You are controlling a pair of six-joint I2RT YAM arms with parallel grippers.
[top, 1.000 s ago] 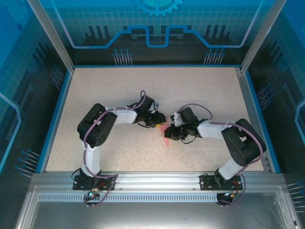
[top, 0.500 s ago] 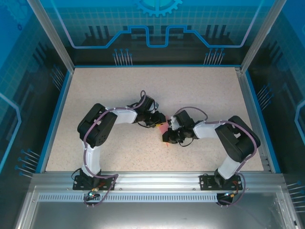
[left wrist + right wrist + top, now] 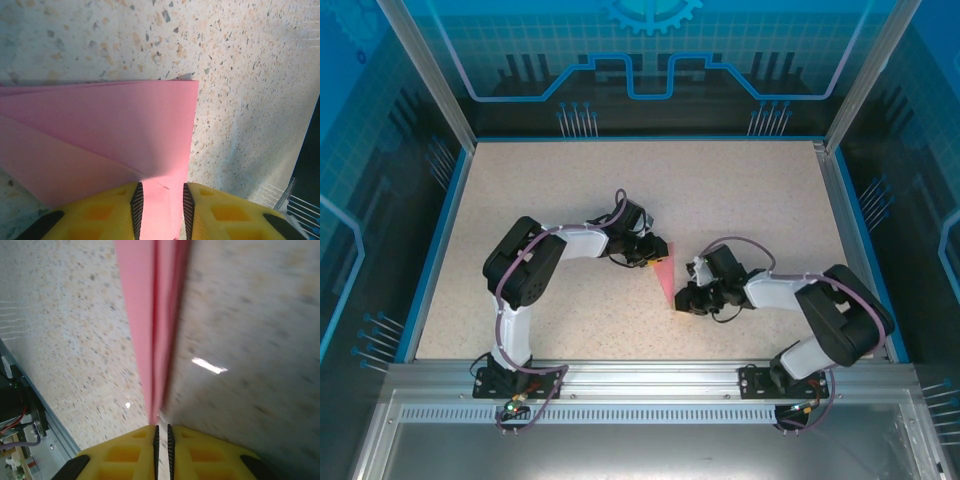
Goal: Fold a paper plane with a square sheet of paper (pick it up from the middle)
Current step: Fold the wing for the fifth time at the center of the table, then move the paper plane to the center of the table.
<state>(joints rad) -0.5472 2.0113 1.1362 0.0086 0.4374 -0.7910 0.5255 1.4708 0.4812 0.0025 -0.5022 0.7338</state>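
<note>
The pink-red paper (image 3: 664, 278), folded into a narrow pointed dart, lies flat mid-table with its sharp tip toward the near side. My left gripper (image 3: 647, 252) rests over the wide far end. In the left wrist view the folded paper (image 3: 100, 130) runs under and between the yellow fingers (image 3: 105, 215) of the left gripper (image 3: 160, 192), whose jaws stand a little apart. My right gripper (image 3: 682, 300) sits at the tip. In the right wrist view the paper (image 3: 150, 315) ends just ahead of the right gripper (image 3: 161, 429), whose jaws are nearly together with nothing between them.
The speckled table (image 3: 550, 190) is bounded by a blue rim (image 3: 435, 250) and glass walls. A metal rail (image 3: 650, 375) with both arm bases runs along the near edge. Open tabletop lies far and to both sides.
My right gripper has slid along the paper toward the near right and come off at its tip, uncovering the dart. The left arm has not moved.
</note>
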